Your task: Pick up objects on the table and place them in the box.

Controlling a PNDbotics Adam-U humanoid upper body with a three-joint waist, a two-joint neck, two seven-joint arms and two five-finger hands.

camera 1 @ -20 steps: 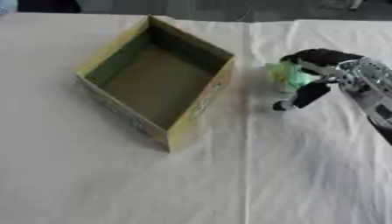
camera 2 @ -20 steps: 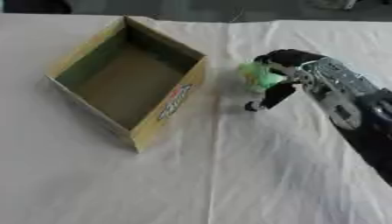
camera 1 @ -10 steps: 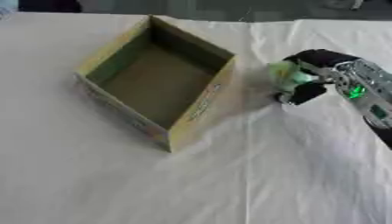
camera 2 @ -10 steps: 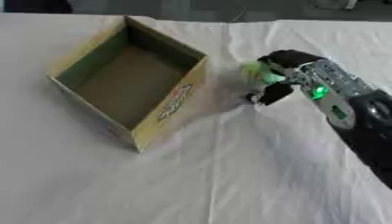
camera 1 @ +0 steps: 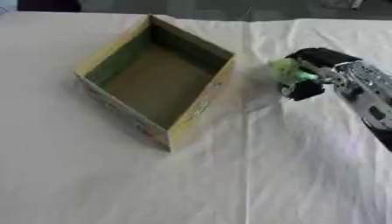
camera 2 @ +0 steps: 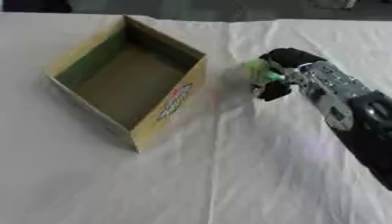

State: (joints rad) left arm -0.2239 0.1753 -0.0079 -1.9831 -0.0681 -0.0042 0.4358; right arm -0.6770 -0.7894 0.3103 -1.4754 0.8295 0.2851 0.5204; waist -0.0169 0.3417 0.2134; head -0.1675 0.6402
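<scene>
— Why is the right hand [camera 2: 287,72] curled up like that, off to the right of the box [camera 1: 157,76]?

— Its fingers and thumb are pinching a small green object [camera 2: 258,71] (pale green, soft-edged, I cannot make out more). The object sits at the hand's tip, on the side that faces the box, so I judge the pinch is there to carry it across.

— And the box itself?

— It stands open, turned at an angle on the white tablecloth [camera 1: 199,183], toward the table's far left. Its inside looks bare. The green object is near its right wall but outside it, apart from the rim.

— Does one eye tell you more than the other?

— The right eye view shows more of the forearm running to the table's right edge, and a red mark on the box's outer wall. The left eye view shows the dark thumb under the object more plainly. No left hand in either.
</scene>
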